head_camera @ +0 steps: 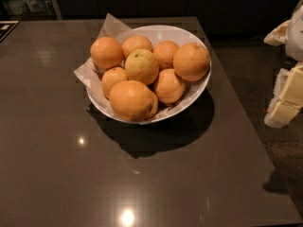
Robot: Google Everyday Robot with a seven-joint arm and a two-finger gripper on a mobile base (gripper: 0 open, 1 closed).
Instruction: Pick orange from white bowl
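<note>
Camera view shows the orange (191,61), large, round and evenly deep-coloured, lying at the right side of the white bowl (191,100), by its rim and touching the other oranges (141,66) heaped inside. Crumpled paper (90,74) lines the bowl and juts out on its left. The bowl stands on a dark table (57,164). The gripper (286,100) hangs well right of the bowl, beyond the table's edge; it is wide open.

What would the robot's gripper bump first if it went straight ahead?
Probably the dark floor: the gripper, off the table's right edge, seems to point downward, away from the white bowl. Depth is unclear.
</note>
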